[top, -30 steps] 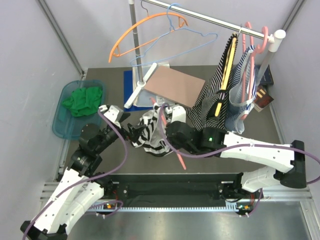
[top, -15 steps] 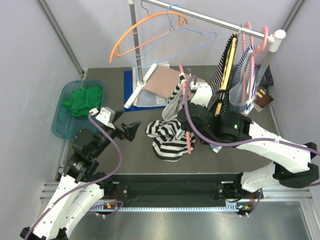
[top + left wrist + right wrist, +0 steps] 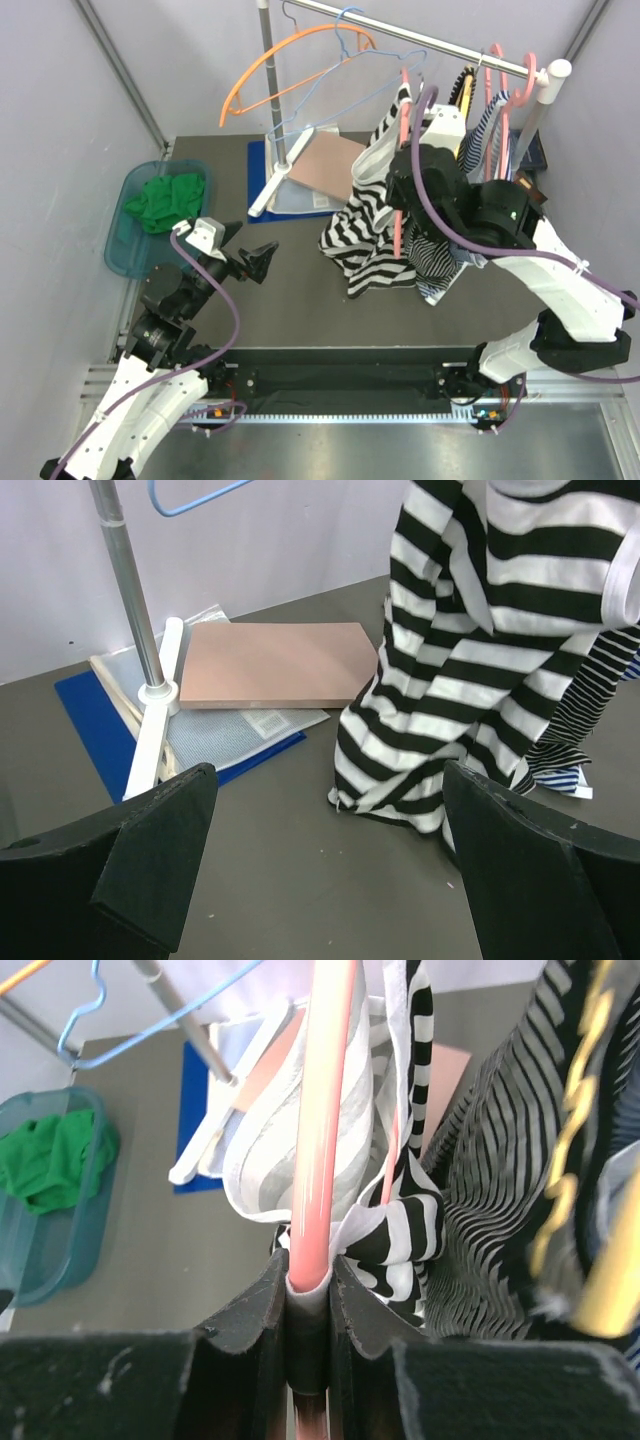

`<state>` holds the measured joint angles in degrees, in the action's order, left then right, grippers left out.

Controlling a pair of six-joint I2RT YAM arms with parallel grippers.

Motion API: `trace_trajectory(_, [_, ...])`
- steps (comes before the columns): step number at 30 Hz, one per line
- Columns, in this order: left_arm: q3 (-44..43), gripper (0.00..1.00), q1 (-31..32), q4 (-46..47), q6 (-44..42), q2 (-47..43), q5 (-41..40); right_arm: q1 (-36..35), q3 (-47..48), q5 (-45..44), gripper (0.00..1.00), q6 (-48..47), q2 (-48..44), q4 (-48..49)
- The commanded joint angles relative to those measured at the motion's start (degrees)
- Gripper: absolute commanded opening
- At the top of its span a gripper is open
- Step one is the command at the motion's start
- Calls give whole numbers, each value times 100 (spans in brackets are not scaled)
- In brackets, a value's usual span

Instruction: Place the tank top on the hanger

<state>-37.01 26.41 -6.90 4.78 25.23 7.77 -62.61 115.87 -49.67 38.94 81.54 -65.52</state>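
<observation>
Top external view shows your right gripper (image 3: 403, 195) raised over the far right part of the table (image 3: 290, 300). The right wrist view confirms its fingers are pinched tight on the thin pink hanger (image 3: 322, 1110), one on each side of the bar. The tank top (image 3: 368, 215) hangs from that hanger in a loose bunch, and its hem seems to brush the table just right of the middle. From these views you cannot tell whether both shoulders sit over the hanger arms or only one strap is looped on. Your left gripper (image 3: 255, 262) hovers left of the middle, toward the near edge, fingers spread wide with nothing between them, facing the hanging cloth. Treat the top as light, limp and ready to slide, because the plastic is smooth and a strap may slip off if the hanger tips. The hanger is stiff but thin and could swivel in the pinch under a sideways pull. If a shoulder needs seating, take hold with the left gripper at the white edging of a strap or just under the neckline, where the doubled fabric likely gives a firmer bite. Avoid the hem, which would only drag everything down. Mind the rail (image 3: 430, 42) above the far edge, where a dark striped garment (image 3: 510, 1160) hangs close on the right.
</observation>
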Motion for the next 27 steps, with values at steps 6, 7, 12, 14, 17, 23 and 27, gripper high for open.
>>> trace_trajectory(6, [10,99,57,233,-29,-71,-74,328,937,-157,0,-949,-32,513])
trace_trajectory(7, [10,99,48,233,-29,-71,-83,407,946,-148,0,-976,-41,522])
trace_trajectory(12, [10,99,66,233,-29,-63,-65,749,928,124,0,-1134,-121,540])
trace_trajectory(14, [10,99,66,233,-29,-71,-56,969,902,343,0,-1169,-94,505])
trace_trajectory(17, [10,99,83,215,-38,-62,-65,1259,858,624,0,-1222,-33,496])
trace_trajectory(23, [19,99,101,215,-56,-80,-83,1699,569,1125,0,-1266,11,540])
trace_trajectory(27, [10,99,127,215,-64,-80,-91,1726,173,1293,0,-1222,-32,592])
